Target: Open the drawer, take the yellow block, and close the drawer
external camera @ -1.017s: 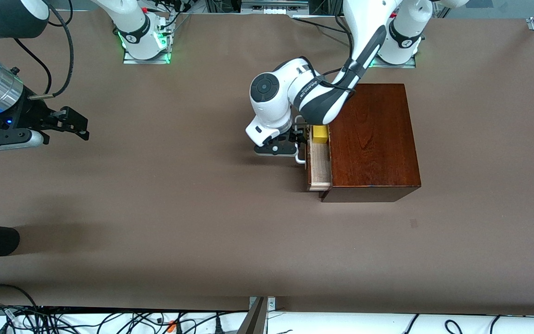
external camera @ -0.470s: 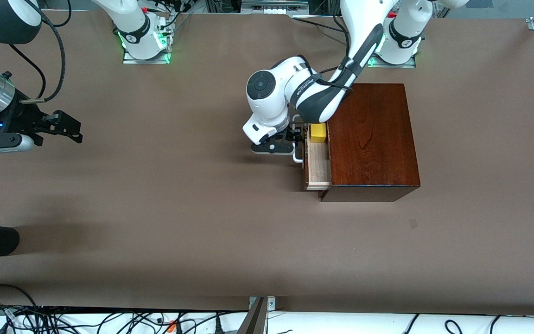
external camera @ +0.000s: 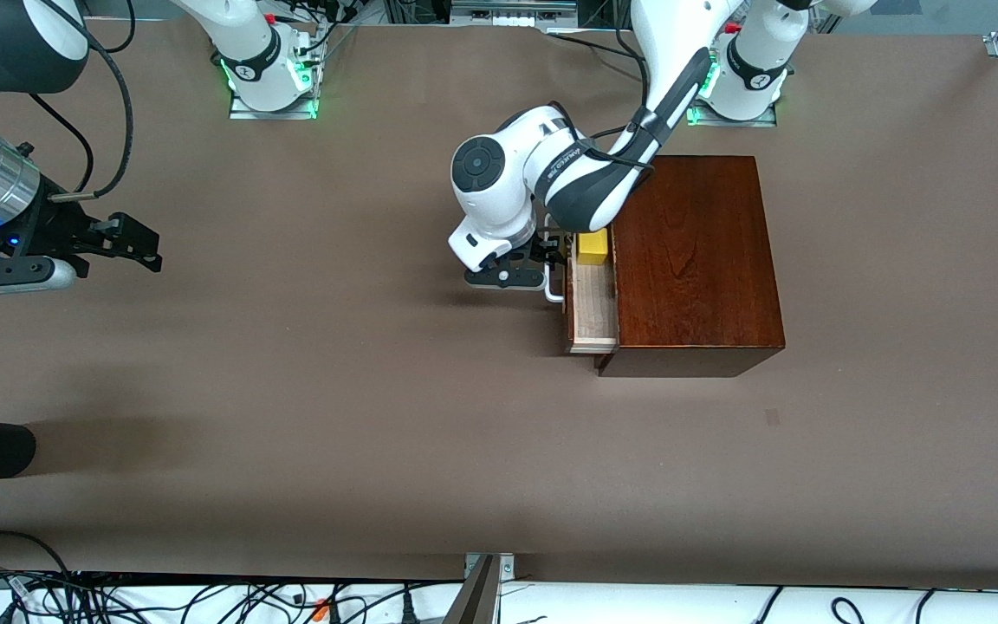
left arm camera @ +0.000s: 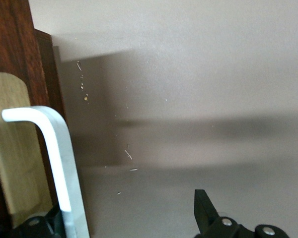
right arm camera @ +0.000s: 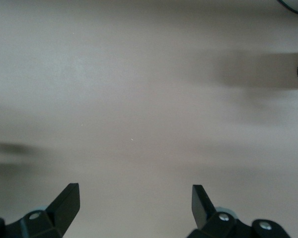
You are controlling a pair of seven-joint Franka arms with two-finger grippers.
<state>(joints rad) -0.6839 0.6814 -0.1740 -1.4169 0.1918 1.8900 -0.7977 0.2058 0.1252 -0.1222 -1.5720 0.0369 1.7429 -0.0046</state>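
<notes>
Brown matte table (external camera: 308,390), left pincer (external camera: 556,251) spread around drawer (external camera: 594,308) handle (left arm camera: 54,163), right pincer (right arm camera: 134,206) released, waiting.

**Camera Arrangement**

The front view looks down from high across the table (external camera: 291,416), facing both robot bases along its top edge. The left wrist view sits close to the drawer (left arm camera: 12,148) front and its white handle (left arm camera: 54,163), facing the tabletop. The right wrist view looks down on bare tabletop. Front and left wrist views share the handle (external camera: 554,295) and drawer (external camera: 594,303).
</notes>
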